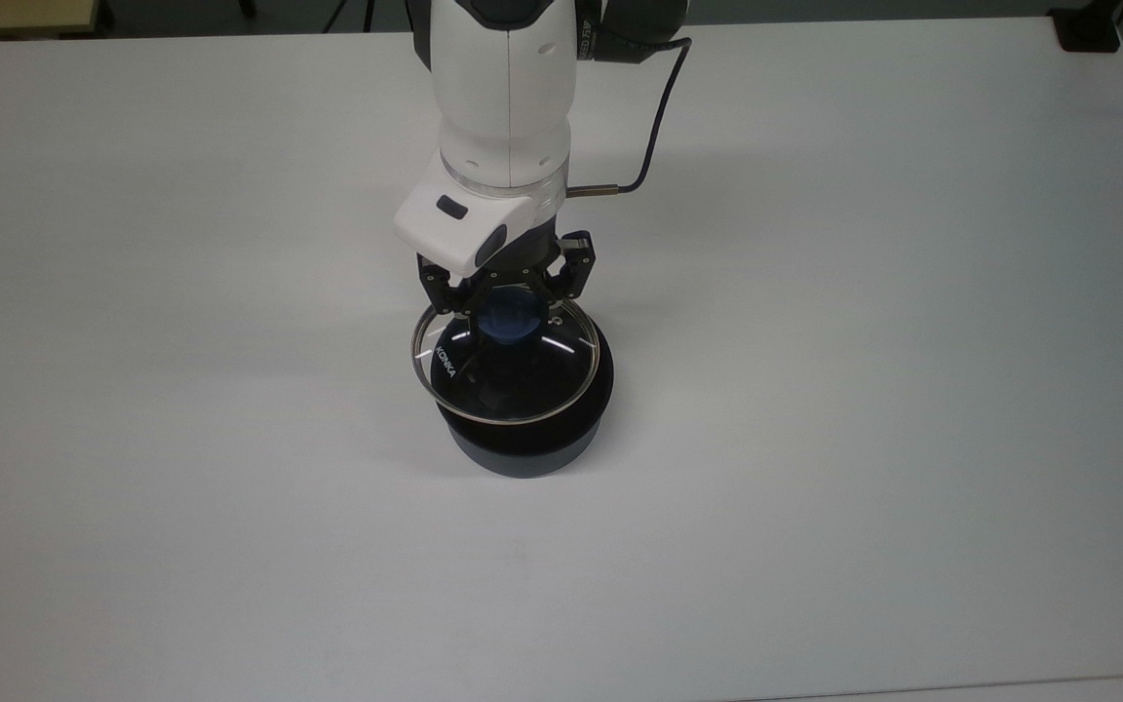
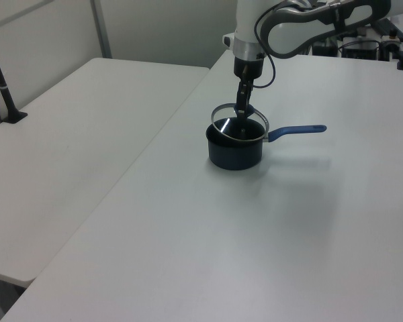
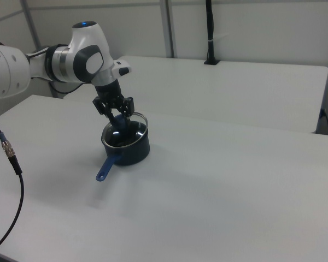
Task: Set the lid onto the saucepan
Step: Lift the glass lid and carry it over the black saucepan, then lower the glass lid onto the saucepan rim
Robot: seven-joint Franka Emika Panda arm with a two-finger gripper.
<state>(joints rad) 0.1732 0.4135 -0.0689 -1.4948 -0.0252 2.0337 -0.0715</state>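
Observation:
The dark saucepan stands mid-table; its blue handle points to the left view's right and lies under the arm in the top view. My gripper is shut on the blue knob of the clear glass lid. The lid hangs tilted over the pan's mouth, set slightly toward the top view's left, and I cannot tell whether its rim touches the pan. The left view shows the lid under my gripper above the saucepan. The right view shows lid, gripper and saucepan.
The white table spreads wide around the pan. A black cable trails from the wrist. A black block sits at the table's far corner. A second white table with a black post adjoins.

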